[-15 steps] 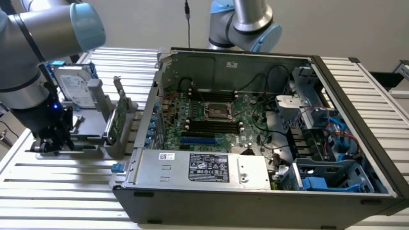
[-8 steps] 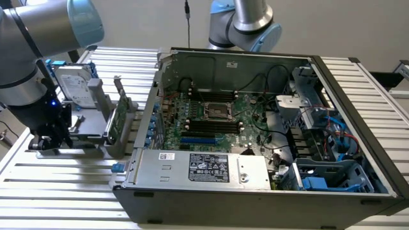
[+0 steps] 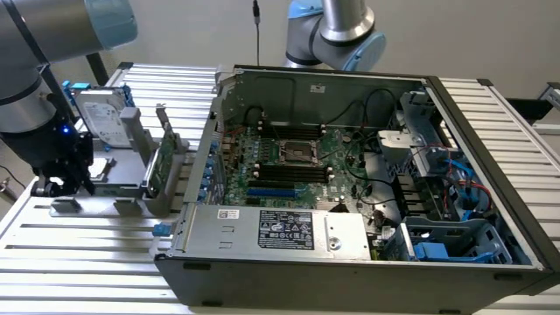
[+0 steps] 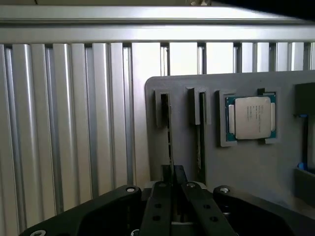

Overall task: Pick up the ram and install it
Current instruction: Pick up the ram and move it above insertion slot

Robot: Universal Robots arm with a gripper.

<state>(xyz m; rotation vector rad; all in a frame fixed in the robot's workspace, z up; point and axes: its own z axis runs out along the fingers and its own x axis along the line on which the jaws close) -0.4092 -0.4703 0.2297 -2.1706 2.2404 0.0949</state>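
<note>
The ram (image 4: 170, 140) is seen edge-on as a thin dark stick standing in a slot of the grey holder (image 4: 246, 167). My gripper (image 4: 172, 199) has its two black fingers (image 4: 158, 206) pressed together on the stick's near end, so it is shut on the ram. In the exterior view the gripper (image 3: 61, 185) hangs over the near end of the grey holder (image 3: 96, 205) at the exterior view's left, beside the open computer case (image 3: 350, 256). The motherboard's black slots (image 3: 293, 172) lie inside the case, away from the gripper.
A second thin stick (image 4: 201, 132) stands in the neighbouring slot and a silver processor chip (image 4: 250, 117) lies beyond it. On the holder stand a green expansion card (image 3: 162, 161) and a hard drive (image 3: 101, 121). A second robot arm (image 3: 337, 33) rises behind the case.
</note>
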